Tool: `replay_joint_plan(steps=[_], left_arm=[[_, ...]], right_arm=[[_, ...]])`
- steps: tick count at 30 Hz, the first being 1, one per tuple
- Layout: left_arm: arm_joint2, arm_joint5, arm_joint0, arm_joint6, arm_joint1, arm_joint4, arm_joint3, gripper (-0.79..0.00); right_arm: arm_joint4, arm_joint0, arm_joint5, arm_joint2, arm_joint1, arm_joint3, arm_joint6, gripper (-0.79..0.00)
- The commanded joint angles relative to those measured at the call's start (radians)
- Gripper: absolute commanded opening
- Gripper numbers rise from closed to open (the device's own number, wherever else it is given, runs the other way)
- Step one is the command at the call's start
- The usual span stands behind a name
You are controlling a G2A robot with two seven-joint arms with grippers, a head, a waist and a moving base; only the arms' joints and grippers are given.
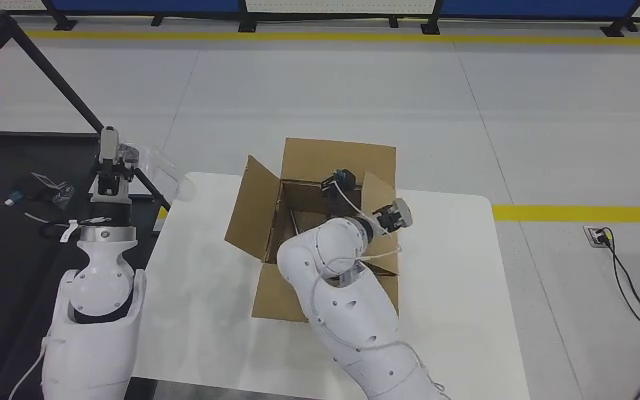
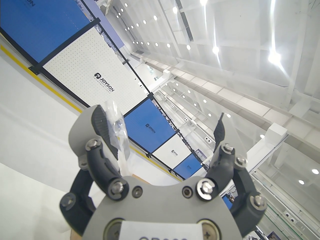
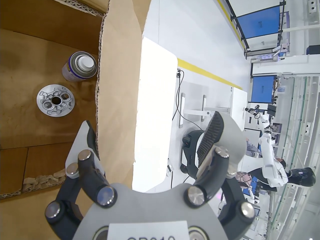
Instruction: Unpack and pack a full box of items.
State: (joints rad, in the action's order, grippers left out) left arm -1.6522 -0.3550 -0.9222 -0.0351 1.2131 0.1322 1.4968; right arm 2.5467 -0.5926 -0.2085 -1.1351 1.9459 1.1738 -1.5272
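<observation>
**White table [image 1: 200,300], open box [image 1: 340,160], jaws wide**

Pale factory flooring is ringing the table, the box sitting at centre frame. My right gripper [image 3: 152,121] is straddling the box's flap [image 3: 120,51], jaws spread wide and holding nothing, while a spray can [image 3: 79,66] and a metal disc [image 3: 55,100] are resting just beside each other on the box floor. My left gripper [image 2: 160,112], upper left, is gaping skyward, clear plastic [image 2: 117,123] clinging to one pad. Best practice, I judge: clearing the flap before descending squarely over the can.
</observation>
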Motion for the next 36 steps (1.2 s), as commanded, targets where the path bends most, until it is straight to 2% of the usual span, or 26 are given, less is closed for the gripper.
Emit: replay_joint_plan(steps=[1, 16, 27, 36], left_arm=[[0.002, 0.0, 0.001, -0.001, 0.0, 0.001, 0.0, 0.0], [0.03, 0.01, 0.02, -0.007, 0.005, 0.015, 0.002, 0.0], [0.042, 0.008, 0.029, -0.008, 0.007, 0.019, -0.006, 0.0], [0.048, 0.008, 0.032, -0.009, 0.009, 0.019, -0.01, 0.0]], right_arm=[[0.002, -0.013, 0.014, -0.02, -0.001, 0.034, 0.01, 0.0], [-0.019, -0.108, 0.106, -0.173, -0.012, 0.263, 0.098, 0.0], [-0.044, -0.124, 0.136, -0.277, -0.017, 0.321, 0.127, 0.0], [-0.132, -0.147, 0.188, -0.413, -0.029, 0.382, 0.143, 0.0]])
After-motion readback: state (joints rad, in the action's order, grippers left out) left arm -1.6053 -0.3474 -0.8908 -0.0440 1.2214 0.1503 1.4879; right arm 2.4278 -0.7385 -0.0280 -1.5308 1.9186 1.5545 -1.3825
